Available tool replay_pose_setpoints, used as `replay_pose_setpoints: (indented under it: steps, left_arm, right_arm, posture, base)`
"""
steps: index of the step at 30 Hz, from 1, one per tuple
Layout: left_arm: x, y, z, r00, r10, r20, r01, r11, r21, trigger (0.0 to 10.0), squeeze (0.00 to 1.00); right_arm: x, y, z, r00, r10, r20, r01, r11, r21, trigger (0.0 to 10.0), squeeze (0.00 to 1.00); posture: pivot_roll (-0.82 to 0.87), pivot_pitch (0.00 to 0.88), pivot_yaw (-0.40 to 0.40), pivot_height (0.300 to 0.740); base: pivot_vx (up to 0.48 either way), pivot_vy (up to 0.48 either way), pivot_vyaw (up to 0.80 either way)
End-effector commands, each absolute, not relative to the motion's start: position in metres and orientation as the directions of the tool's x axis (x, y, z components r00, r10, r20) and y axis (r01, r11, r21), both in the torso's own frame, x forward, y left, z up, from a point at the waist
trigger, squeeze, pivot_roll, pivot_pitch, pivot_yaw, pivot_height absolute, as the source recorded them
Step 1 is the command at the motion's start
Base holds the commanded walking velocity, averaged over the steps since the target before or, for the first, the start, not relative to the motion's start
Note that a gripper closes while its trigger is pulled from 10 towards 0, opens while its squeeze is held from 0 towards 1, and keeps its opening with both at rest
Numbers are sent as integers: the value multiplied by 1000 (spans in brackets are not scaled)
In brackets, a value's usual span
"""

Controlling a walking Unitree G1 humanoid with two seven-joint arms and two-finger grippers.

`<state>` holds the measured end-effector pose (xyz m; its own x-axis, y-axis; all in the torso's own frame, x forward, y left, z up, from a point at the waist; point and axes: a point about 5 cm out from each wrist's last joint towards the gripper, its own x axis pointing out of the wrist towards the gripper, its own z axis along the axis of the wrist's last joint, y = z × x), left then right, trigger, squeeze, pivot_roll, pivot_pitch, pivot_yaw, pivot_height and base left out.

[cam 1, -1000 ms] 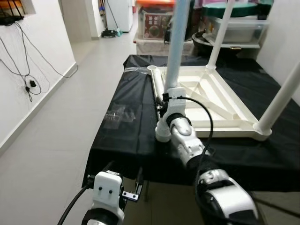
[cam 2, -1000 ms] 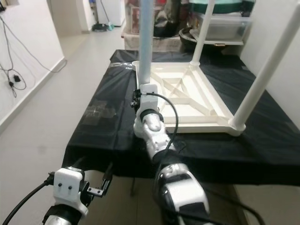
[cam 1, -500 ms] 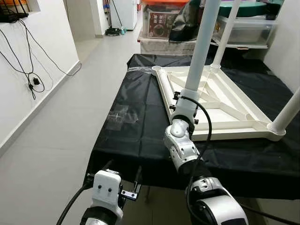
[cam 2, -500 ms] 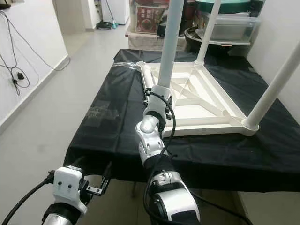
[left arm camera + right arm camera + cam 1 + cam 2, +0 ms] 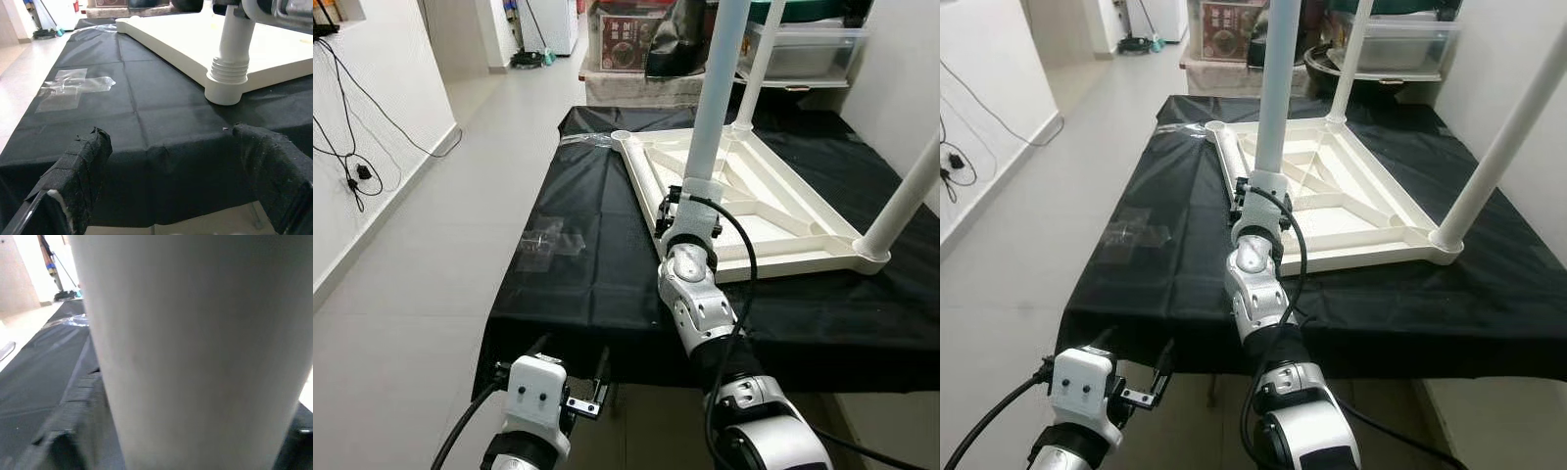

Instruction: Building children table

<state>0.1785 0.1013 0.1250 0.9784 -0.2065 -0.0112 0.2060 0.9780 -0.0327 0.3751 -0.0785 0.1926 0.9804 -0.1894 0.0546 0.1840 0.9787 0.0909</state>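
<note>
The right end effector [image 5: 679, 196] is screened by its own wrist, so its fingers around the near table leg [image 5: 715, 93] cannot be made out. That leg runs off the top edge of the head views, and the right-hand leg off the right edge. In the right wrist view the leg [image 5: 195, 352] is a close blur. The clear plastic wrap [image 5: 548, 243] on the black table cover [image 5: 587, 284] possibly holds small parts, too small to tell.

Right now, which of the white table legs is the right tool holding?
The near-left leg, standing in the corner closest to the robot. The right tool grips its lower part; the far leg and right leg stand free.
</note>
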Motion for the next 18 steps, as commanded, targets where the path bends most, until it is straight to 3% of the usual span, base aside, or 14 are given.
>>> replay_pose_setpoints:
  steps: [1, 5, 11, 12, 18]
  left_arm:
    - [178, 103, 121, 978, -208, -32, 207, 978, -28, 10000, 0]
    - [179, 103, 121, 977, -209, -32, 208, 978, -28, 10000, 0]
    - [179, 102, 121, 977, -209, -30, 208, 978, -28, 10000, 0]
    - [179, 102, 121, 977, -209, -30, 208, 978, -28, 10000, 0]
    - [180, 101, 121, 977, -210, -26, 209, 978, -28, 10000, 0]
  right_arm:
    - [366, -73, 168, 989, -147, -3, 146, 982, 123, 10000, 0]
    - [368, -77, 172, 993, -115, 36, 110, 986, 125, 10000, 0]
    - [379, -84, 180, 977, 184, 104, -197, 971, 138, 10000, 0]
    - [379, -84, 180, 977, 184, 104, -197, 971, 138, 10000, 0]
    - [394, -107, 201, 889, 431, 153, -448, 888, 101, 10000, 0]
  posture:
    - [105, 57, -15, 740]
    - [105, 57, -15, 740]
    - [103, 58, -15, 740]
    - [103, 58, -15, 740]
    - [104, 58, -20, 740]
  base:
    - [0, 0, 0]
    - [0, 0, 0]
    - [0, 0, 0]
    - [0, 0, 0]
    - [0, 0, 0]
